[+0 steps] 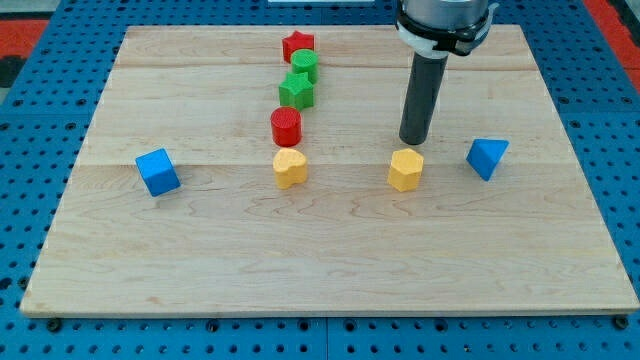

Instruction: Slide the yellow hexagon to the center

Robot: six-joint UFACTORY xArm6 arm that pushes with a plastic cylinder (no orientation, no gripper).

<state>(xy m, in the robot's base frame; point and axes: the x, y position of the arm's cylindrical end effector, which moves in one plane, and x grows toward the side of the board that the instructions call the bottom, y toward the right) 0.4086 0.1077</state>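
Note:
The yellow hexagon (406,169) sits on the wooden board (330,260) right of the middle. My tip (414,141) stands just above it in the view, close to its top edge, touching or nearly so. A second yellow block, heart-like in shape (290,167), lies left of the middle.
A red cylinder (286,126) sits just above the yellow heart. Above that run a green star (296,91), a green cylinder (304,66) and a red star (298,45). A blue cube (158,172) is at the left. A blue triangular block (487,157) is right of the hexagon.

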